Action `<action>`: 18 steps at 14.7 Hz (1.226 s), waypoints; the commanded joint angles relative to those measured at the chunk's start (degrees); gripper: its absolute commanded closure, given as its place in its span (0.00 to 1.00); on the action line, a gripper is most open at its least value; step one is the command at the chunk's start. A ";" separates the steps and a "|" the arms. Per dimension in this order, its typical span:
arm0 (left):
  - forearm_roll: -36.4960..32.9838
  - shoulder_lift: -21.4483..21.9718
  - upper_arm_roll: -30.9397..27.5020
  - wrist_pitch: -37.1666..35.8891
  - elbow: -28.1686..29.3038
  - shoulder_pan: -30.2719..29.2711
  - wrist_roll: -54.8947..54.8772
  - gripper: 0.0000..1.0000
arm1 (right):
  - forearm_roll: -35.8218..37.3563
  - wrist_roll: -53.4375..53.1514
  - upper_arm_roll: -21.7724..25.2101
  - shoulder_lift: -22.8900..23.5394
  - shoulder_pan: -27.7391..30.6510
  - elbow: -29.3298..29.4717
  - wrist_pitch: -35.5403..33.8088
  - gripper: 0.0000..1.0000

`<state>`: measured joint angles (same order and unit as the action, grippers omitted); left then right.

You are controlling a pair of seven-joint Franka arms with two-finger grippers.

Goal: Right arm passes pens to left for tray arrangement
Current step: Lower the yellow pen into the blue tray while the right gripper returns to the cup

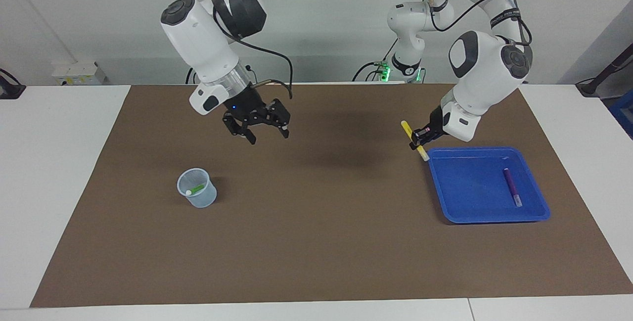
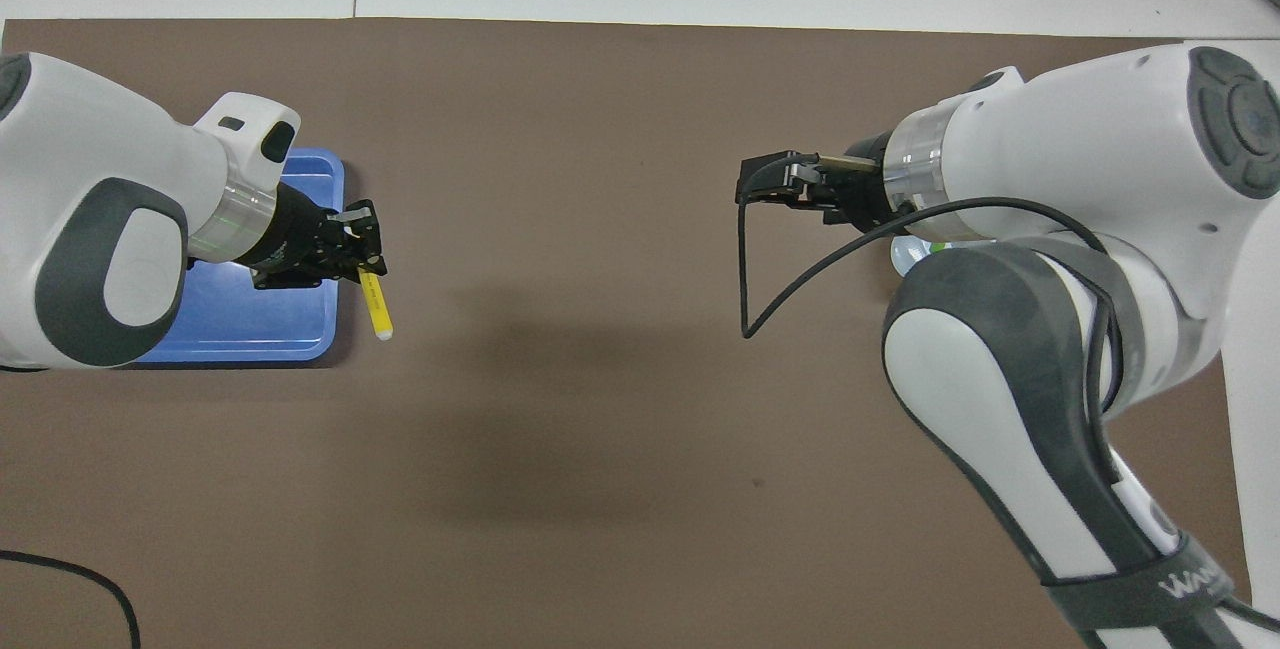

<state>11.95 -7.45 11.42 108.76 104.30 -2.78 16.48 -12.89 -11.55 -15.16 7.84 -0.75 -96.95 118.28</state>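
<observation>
My left gripper point(image 1: 419, 141) is shut on the yellow pen point(image 1: 413, 139) and holds it tilted over the mat, just beside the corner of the blue tray point(image 1: 445, 202) nearest the robots. The pen shows in the overhead view point(image 2: 376, 307) with the left gripper point(image 2: 362, 251) and the tray point(image 2: 300, 329). The purple pen point(image 1: 512, 187) lies in the tray. The green pen point(image 1: 196, 189) stands in a small translucent cup point(image 1: 198, 195). My right gripper point(image 1: 262, 130) is open and empty, up over the mat; it also shows in the overhead view point(image 2: 765, 179).
A brown mat point(image 1: 316, 242) covers the middle of the white table. The cup stands toward the right arm's end, the tray toward the left arm's end. A cable point(image 2: 745, 269) loops from the right wrist.
</observation>
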 commanded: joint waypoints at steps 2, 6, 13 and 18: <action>-6.38 2.00 0.27 6.53 3.79 -2.49 -9.16 1.00 | 1.28 3.55 -0.57 -1.95 3.46 -3.24 0.10 0.09; -10.18 0.51 0.27 12.34 5.91 -6.43 -19.16 1.00 | 1.28 6.18 -0.66 -1.69 9.52 -3.42 0.54 0.09; -16.78 -4.76 0.27 18.67 5.38 -10.05 -26.67 1.00 | 3.66 10.58 -0.57 -0.11 15.95 -6.84 7.57 0.19; -20.90 -7.49 0.27 23.77 5.30 -11.98 -27.90 1.00 | 3.83 13.56 -0.57 2.00 18.86 -7.02 10.03 0.22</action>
<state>-6.36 -14.63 11.23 129.99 109.20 -13.77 -10.66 -9.88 -0.32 -14.96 9.56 16.99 -103.38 126.30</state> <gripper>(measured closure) 0.833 0.216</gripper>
